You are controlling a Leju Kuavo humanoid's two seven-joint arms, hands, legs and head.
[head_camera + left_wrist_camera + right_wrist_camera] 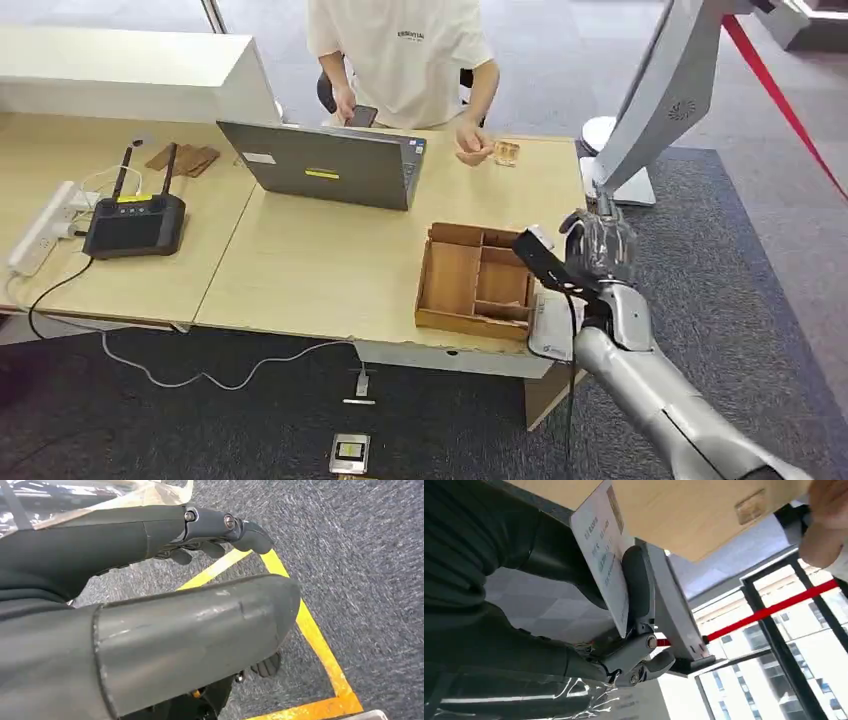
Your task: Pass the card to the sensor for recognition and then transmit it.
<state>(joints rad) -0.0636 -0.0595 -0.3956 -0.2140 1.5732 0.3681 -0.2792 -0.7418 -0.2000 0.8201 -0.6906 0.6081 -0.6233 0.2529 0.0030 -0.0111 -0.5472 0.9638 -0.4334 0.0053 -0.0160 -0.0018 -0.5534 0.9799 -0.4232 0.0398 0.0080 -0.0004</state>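
Note:
My right hand (598, 248), wrapped in clear film, is raised just off the table's right front corner. In the right wrist view it (574, 630) pinches a white printed card (603, 555) between thumb and dark fingers (636, 585); the card stands on edge. A black sensor head (545, 262) with a dangling cable sits right beside the hand, over the corner of the wooden tray (475, 282). My left hand (210, 527) hangs over grey carpet, fingers stretched out and holding nothing.
A person (400, 50) sits across the table (320, 265) holding a phone, the other hand near a small clear box (507, 152). A laptop (330, 165), a black antenna unit (135, 222) and a power strip (45, 225) lie left. A white stand (660, 100) rises at right.

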